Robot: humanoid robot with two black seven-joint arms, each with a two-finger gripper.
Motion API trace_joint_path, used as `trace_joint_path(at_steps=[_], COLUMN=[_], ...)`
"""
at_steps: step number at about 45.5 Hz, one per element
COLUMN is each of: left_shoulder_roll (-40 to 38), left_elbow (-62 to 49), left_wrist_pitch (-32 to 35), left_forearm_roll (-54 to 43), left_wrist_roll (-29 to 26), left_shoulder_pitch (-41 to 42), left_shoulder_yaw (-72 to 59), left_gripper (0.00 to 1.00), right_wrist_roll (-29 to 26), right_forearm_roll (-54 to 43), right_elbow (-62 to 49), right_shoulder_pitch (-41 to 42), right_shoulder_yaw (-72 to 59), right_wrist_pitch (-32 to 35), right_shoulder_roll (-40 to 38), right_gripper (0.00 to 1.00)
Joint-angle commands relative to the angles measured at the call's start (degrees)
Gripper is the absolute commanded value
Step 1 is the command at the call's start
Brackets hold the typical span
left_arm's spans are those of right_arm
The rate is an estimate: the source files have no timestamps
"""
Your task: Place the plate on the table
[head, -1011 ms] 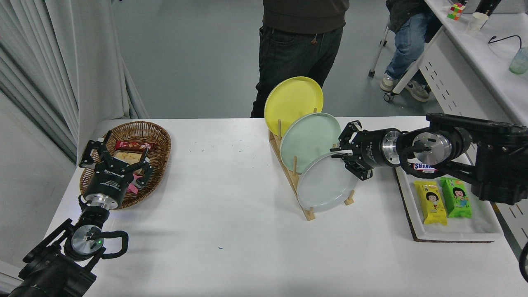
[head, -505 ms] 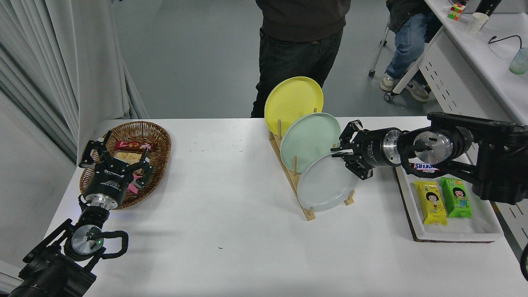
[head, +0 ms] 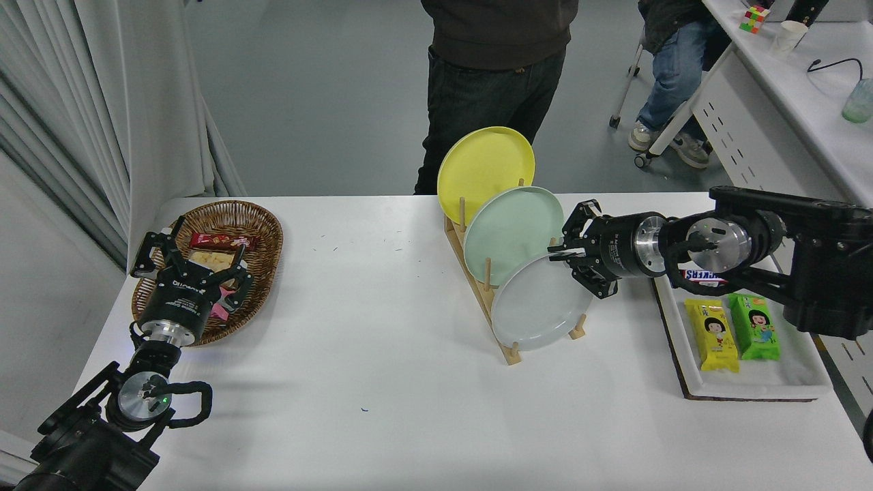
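Reaching in from the right edge, the right gripper (head: 569,260) is clamped on the upper right rim of the plate (head: 535,307), which stands tilted in the front slot of a wooden rack (head: 508,351) on the table (head: 382,354). Behind it in the same rack lean a mint green plate (head: 508,228) and, furthest back, a yellow plate (head: 481,164) (each overlapping the one in front). The mint green plate sits just beside the gripper's upper finger, close on its left.

To the right, partly under the arm, a white tray (head: 784,372) holds a yellow packet (head: 711,334) and a green packet (head: 753,326), both with a cartoon face, and a bar whose wrapper reads "SNICKERS", seen upside down (head: 702,275).

At the lower left the left gripper (head: 191,262) hangs with fingers spread, empty, over a wicker basket (head: 262,225) of snacks. A person (head: 498,68) stands at the far edge behind the rack.
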Motion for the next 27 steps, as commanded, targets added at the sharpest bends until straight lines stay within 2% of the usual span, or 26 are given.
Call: trace_joint_path(at_steps=[1, 27], left_shoulder_roll=[0.00, 0.00], left_elbow=[0.00, 0.00], left_wrist_pitch=[0.00, 0.00], left_forearm_roll=[-0.06, -0.06], left_wrist_roll=[0.00, 0.00], left_shoulder_pitch=[0.00, 0.00], left_shoulder_yaw=[0.00, 0.00], left_gripper=[0.98, 0.98], right_wrist_roll=[0.06, 0.06], right_forearm_roll=[0.17, 0.17], right_elbow=[-0.17, -0.26], right_shoulder_pitch=[-0.25, -0.07], right_shoulder_yaw=[0.00, 0.61], right_wrist_pitch=[-0.01, 0.08], right_shoulder_roll=[0.13, 0.04], right_gripper=[0.11, 0.08])
